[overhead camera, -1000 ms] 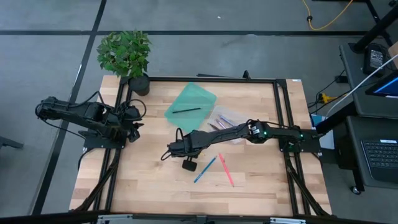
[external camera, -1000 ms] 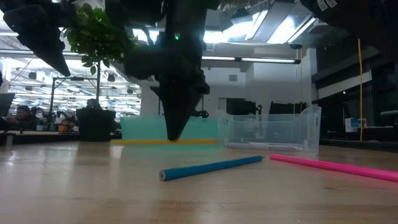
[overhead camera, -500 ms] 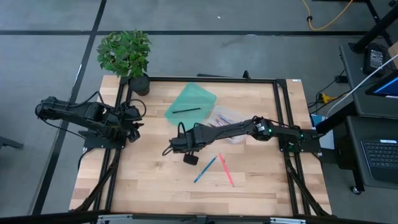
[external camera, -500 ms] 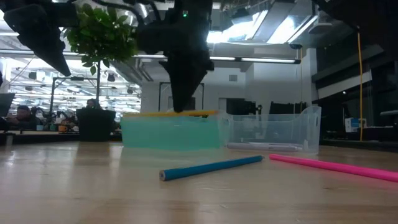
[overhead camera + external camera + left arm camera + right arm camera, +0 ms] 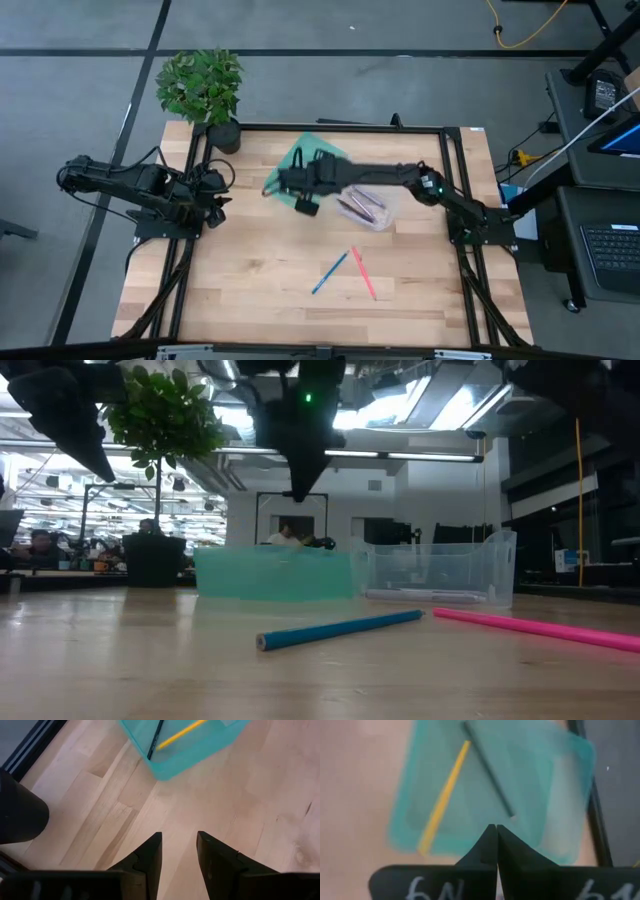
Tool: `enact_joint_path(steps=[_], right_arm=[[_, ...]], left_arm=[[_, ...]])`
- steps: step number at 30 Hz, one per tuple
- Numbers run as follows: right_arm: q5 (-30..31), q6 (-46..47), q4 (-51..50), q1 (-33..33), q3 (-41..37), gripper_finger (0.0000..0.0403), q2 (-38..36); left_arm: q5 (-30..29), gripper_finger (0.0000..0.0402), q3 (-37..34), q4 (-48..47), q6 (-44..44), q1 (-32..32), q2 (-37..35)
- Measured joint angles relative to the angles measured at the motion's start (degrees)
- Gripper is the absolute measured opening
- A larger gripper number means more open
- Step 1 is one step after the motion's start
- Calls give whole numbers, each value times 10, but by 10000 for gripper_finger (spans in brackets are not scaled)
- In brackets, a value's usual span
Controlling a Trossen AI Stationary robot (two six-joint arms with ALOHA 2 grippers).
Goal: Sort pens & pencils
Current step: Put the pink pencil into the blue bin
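My right gripper [image 5: 311,180] [image 5: 300,495] is shut and hovers above the teal tray [image 5: 335,158] [image 5: 545,795], holding nothing. A yellow pencil [image 5: 442,800] [image 5: 182,732] and a black stick [image 5: 487,770] lie flat in that tray. A blue pencil [image 5: 329,272] [image 5: 340,630] and a pink one [image 5: 363,273] [image 5: 535,627] lie flat on the wood nearer the table's near edge. The clear tray [image 5: 370,205] [image 5: 440,565] holds several more sticks. My left gripper [image 5: 218,205] [image 5: 179,842] waits open at the table's left side.
A potted plant [image 5: 205,90] [image 5: 155,470] stands at the table's far left corner. The two trays sit side by side toward the far edge. Bare wood stretches across the near half around the blue and pink pencils. Black frame rails run along the left and right sides.
My right gripper has risen from the table's middle and swung toward the far edge, carrying the yellow pencil level below its fingers, until it came over the teal tray. The pencil has left the fingers and now lies in the tray beside the black stick.
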Motion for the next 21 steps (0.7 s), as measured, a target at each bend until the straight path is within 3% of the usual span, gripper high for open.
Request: enact_joint_path(steps=[8, 17, 21], right_arm=[[-6, -71, 43, -66, 0, 0, 3], [-9, -80, 50, -64, 0, 3, 3], [-58, -54, 49, -47, 0, 15, 2]], left_arm=[[-8, 115, 0, 0, 0, 0, 0], [-31, 115, 0, 0, 0, 0, 0], [-25, 115, 0, -1, 0, 0, 0]])
